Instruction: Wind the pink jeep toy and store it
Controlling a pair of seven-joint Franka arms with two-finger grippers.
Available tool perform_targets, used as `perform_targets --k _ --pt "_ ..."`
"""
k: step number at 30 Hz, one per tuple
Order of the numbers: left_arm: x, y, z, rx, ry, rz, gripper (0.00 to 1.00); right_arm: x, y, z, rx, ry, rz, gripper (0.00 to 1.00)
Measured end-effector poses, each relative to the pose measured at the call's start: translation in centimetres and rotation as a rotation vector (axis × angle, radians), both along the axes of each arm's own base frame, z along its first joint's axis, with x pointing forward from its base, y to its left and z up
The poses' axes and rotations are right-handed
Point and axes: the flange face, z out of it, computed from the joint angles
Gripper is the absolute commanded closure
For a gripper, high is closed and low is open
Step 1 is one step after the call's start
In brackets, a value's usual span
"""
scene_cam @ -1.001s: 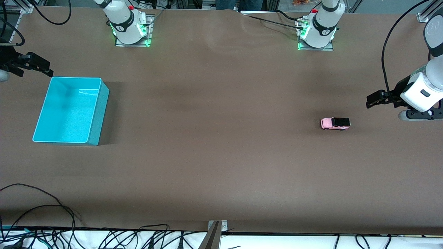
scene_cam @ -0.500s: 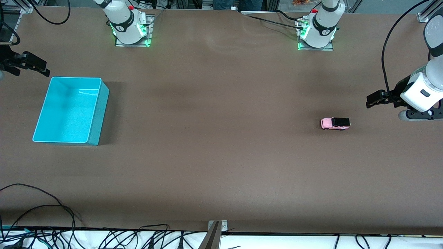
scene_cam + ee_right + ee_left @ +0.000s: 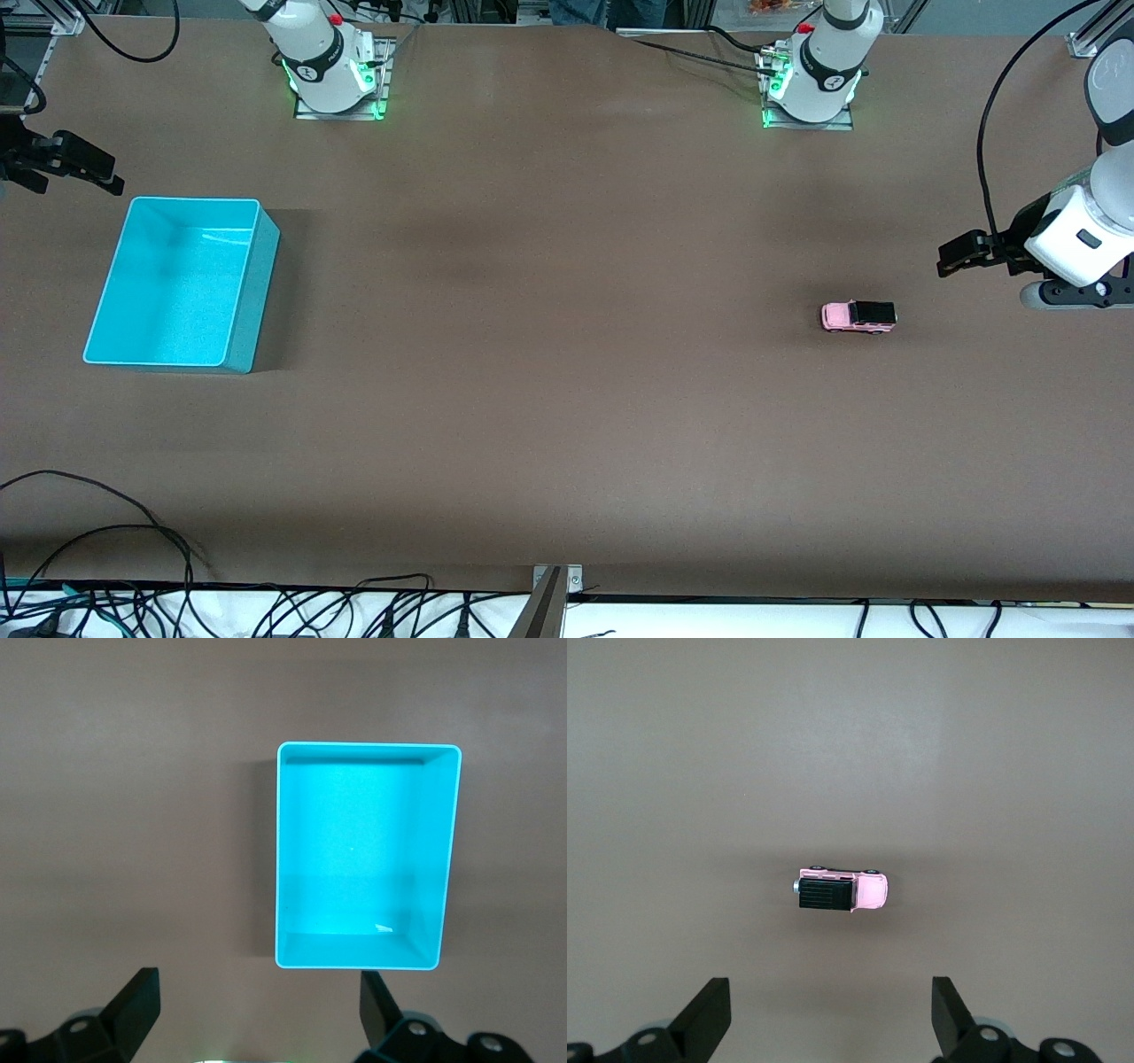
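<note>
- Because the pink jeep toy (image 3: 858, 316) is tiny and sits on free wheels, a descent slightly off-centre would likely nudge it into rolling instead of trapping it.
- If the fingers close across its length rather than its sides, the grip could slip when the jeep is drawn back to wind it.
- The turquoise bin (image 3: 182, 283) stands well apart at the right arm's end of the table, so a long carry or hand-over risks a drop.
- Left gripper (image 3: 959, 255) hangs near the jeep, spread wide, holding nothing.
- Right gripper (image 3: 62, 159) waits by the bin, equally spread, touching nothing.
</note>
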Motion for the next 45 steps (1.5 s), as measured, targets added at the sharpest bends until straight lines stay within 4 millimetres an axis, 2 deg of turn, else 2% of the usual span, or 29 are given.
perform_targets --k 45 --pt "0.0 0.0 0.0 0.0 0.0 0.0 0.0 -0.1 -1.6 0.9 0.0 -0.021 -0.029 0.0"
